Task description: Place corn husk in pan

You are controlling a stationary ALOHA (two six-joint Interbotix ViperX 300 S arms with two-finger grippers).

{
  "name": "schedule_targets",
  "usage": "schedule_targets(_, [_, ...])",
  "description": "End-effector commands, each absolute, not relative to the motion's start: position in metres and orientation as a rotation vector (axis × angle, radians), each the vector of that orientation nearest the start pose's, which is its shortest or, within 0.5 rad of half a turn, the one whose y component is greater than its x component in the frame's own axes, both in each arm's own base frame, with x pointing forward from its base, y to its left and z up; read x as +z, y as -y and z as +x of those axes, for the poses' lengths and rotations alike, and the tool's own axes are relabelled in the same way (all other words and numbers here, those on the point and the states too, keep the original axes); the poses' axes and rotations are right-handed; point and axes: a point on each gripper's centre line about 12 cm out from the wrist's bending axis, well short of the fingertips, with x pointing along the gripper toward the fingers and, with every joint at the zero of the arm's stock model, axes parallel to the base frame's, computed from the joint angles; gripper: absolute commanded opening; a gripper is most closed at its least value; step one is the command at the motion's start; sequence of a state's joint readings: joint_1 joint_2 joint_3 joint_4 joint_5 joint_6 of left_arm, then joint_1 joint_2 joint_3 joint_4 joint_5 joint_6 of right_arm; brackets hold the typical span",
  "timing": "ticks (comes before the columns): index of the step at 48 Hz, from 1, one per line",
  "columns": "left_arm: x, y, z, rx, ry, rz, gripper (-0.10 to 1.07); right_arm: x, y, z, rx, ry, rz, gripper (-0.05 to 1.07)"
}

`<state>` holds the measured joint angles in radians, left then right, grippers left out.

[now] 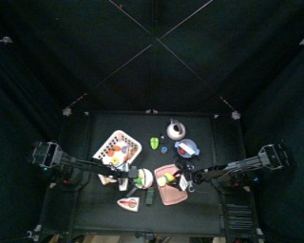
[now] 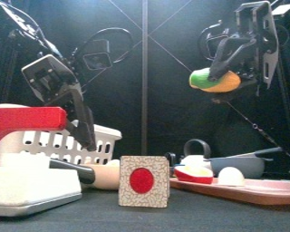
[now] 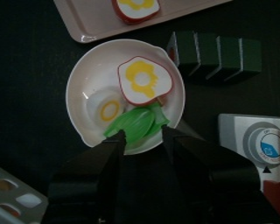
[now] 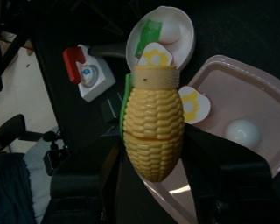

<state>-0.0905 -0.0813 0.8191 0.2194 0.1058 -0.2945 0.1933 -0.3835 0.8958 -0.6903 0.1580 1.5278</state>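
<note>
From above, my 2 arms stay apart low in the frame, the right one over the pink tray (image 1: 171, 186), the left one by the pan. At bench level, my right fingers (image 2: 220, 74) hold the corn (image 2: 216, 82) high, upper right, clear of the clutter. My left fingers (image 3: 140, 131) are open and empty above a green leaf (image 3: 137, 122) in the white pan (image 3: 84, 96), centre frame. My right wrist shows the corn clamped upright; the pan (image 1: 186, 147) waits mid-frame from above.
</note>
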Motion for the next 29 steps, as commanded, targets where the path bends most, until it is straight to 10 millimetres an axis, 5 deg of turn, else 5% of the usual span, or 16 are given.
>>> schedule_targets(1, [0.1502, 0.0279, 0.3418, -0.034, -0.807, -0.025, 0.82, 0.2164, -0.0467, 0.2968, -0.167, -0.607, 0.725, 0.58])
schedule_targets(29, [0.1548, 0.0287, 0.3456, -0.045, -0.776, -0.011, 0.82, 0.2165, -0.0462, 0.2969, -0.168, -0.607, 0.724, 0.58])
